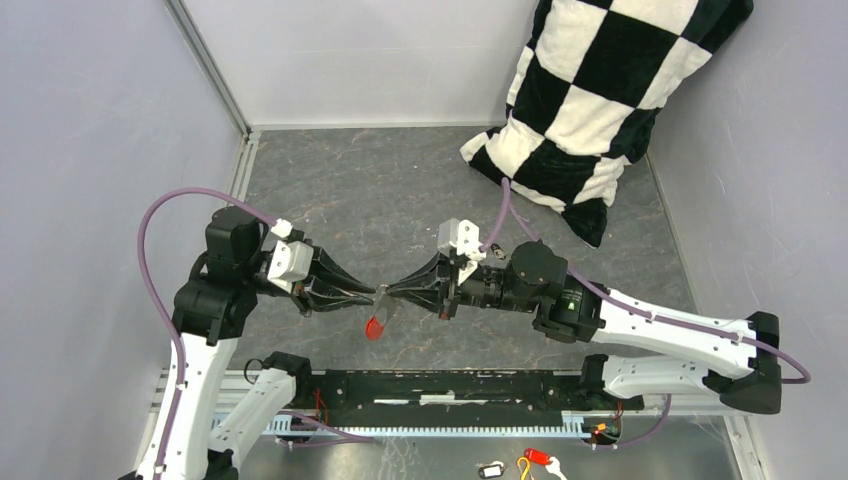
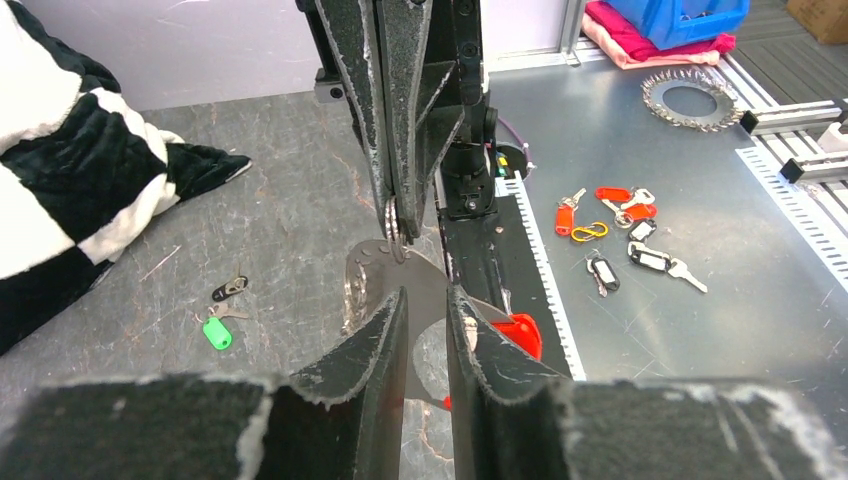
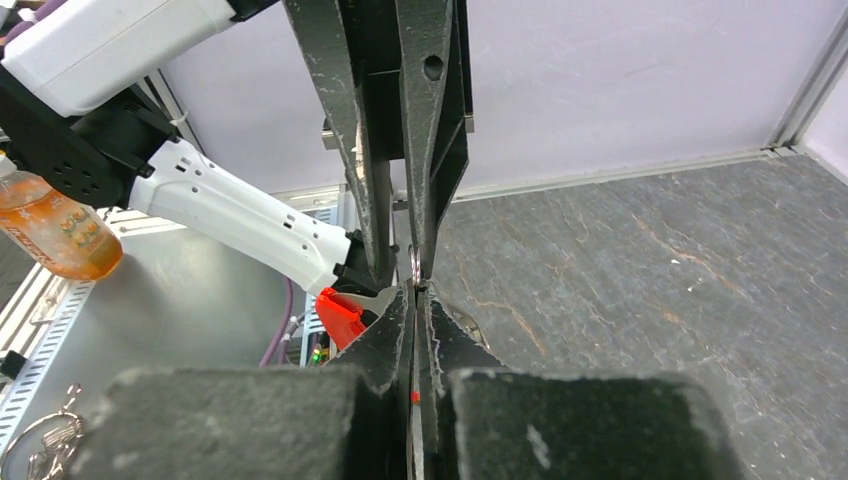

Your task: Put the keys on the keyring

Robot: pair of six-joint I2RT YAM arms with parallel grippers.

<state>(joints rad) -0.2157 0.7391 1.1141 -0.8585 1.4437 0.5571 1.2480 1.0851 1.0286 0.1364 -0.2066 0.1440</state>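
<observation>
Two keys lie loose on the table: the green key and the dark key, just beside each other, on the far side of the grippers, toward the pillow. The right gripper is clenched on the keyring, held in the air, and the red key hangs just below it. The left gripper meets it tip to tip, fingers slightly parted, grasping nothing I can make out. Being free, the left gripper looks about to close on what the right gripper holds.

Grey marbled table: checkered pillow at far right; green key, dark key close together.
</observation>
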